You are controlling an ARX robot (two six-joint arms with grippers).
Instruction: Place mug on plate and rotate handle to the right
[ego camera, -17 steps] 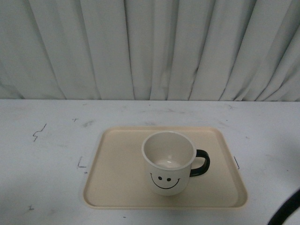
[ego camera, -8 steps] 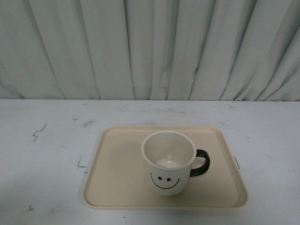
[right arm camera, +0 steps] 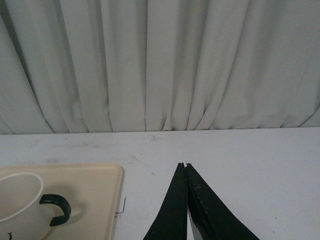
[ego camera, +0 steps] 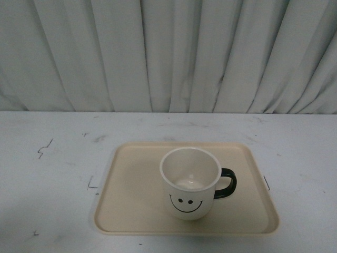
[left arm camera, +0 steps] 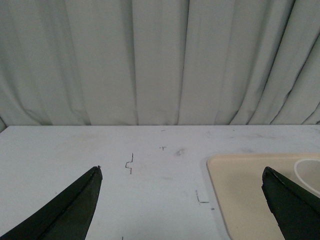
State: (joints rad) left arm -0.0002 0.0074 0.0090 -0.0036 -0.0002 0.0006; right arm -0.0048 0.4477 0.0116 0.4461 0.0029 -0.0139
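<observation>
The cream-white mug (ego camera: 189,183) with a black smiley face stands upright on the beige plate (ego camera: 131,200), a little right of its middle. Its dark handle (ego camera: 226,183) points to the right. Neither gripper shows in the front view. In the left wrist view my left gripper (left arm camera: 182,175) is open and empty over the table, left of the plate (left arm camera: 245,195); the mug's rim (left arm camera: 307,172) shows at the edge. In the right wrist view my right gripper (right arm camera: 183,165) is shut and empty, to the right of the plate (right arm camera: 95,185), the mug (right arm camera: 17,200) and its handle (right arm camera: 57,207).
The white table (ego camera: 47,174) carries small dark marks (ego camera: 45,148) and corner marks (ego camera: 92,184) beside the plate. A pleated white curtain (ego camera: 168,52) hangs behind the table's far edge.
A dark piece of the right arm at the lower right corner of the front view has moved out of sight. The mug and plate have not moved.
</observation>
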